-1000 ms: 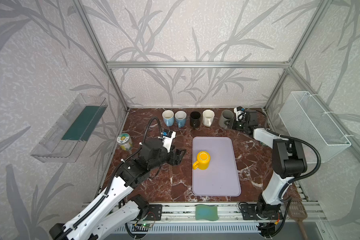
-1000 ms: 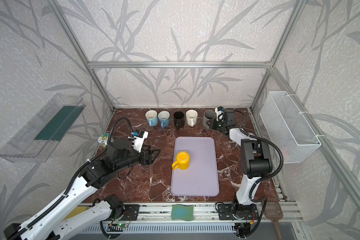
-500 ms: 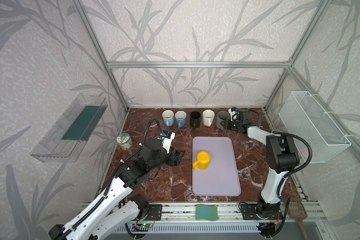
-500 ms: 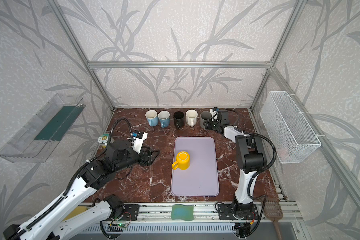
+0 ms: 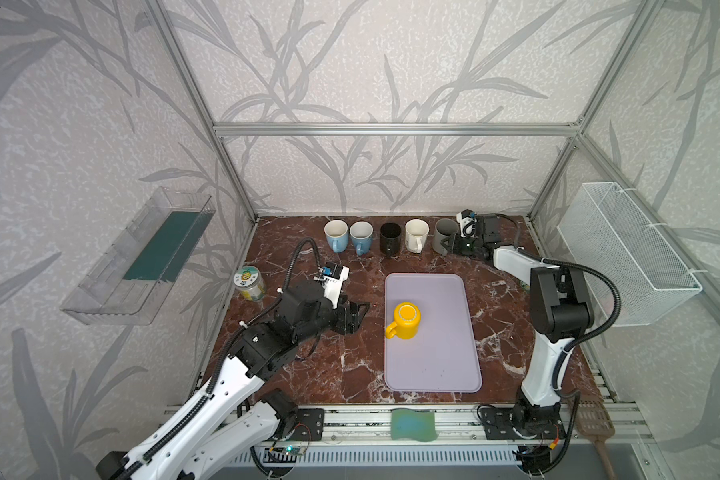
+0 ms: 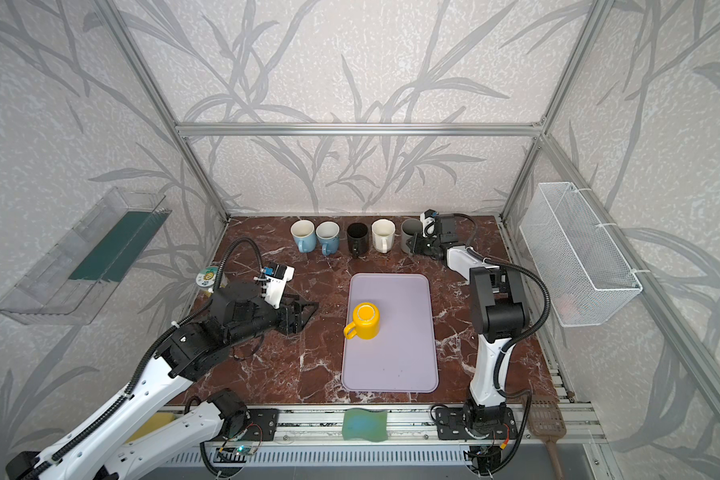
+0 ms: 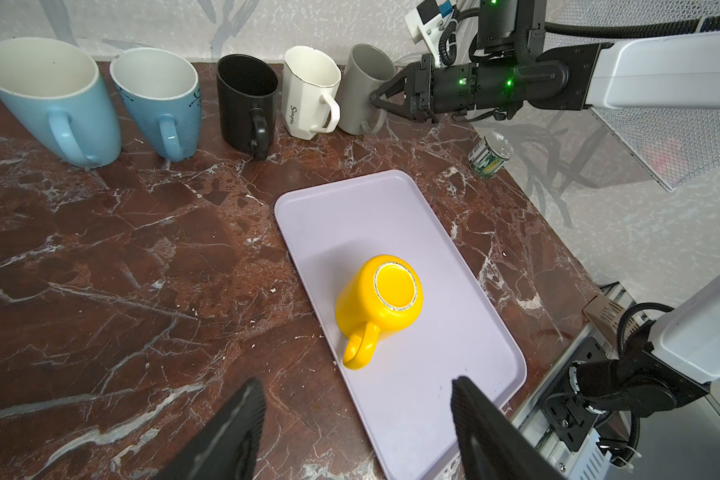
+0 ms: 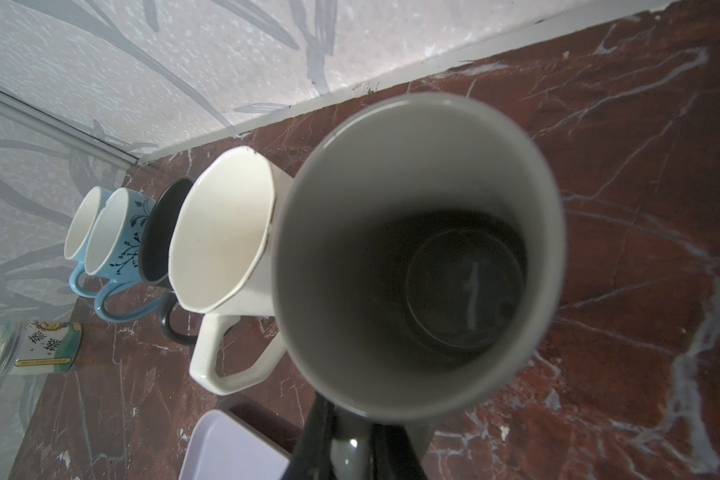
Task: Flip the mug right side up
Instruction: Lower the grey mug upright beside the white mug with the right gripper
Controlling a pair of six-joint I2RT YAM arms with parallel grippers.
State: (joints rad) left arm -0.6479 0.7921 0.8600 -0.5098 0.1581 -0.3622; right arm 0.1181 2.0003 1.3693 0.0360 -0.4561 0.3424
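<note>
The yellow mug (image 5: 406, 320) sits near my left jaws, which stand apart, clear of it. My right jaws are clamped on the grey mug (image 5: 443, 239) by its handle, at the back. The yellow mug is on a lilac tray (image 5: 433, 365) on the red marble counter (image 5: 341, 365), inside leaf-patterned walls (image 5: 391, 62). It's glossy, base up, handle toward my left arm's side.

Left arm (image 5: 208, 399): white links, black joint housings, mounted at 7 o'clock in both top views.
Right arm (image 5: 547, 365): same white and black, mounted at 5 o'clock.
Hose (image 7: 599, 29): black, ribbed, looping off each arm.
Camera mount (image 5: 334, 279): white block with a blue part.
Left gripper (image 5: 361, 311): black fingers (image 7: 233, 432), finely ribbed inside.
Right gripper (image 7: 377, 99): black, tapered; green lights (image 7: 460, 82) behind it.
</note>
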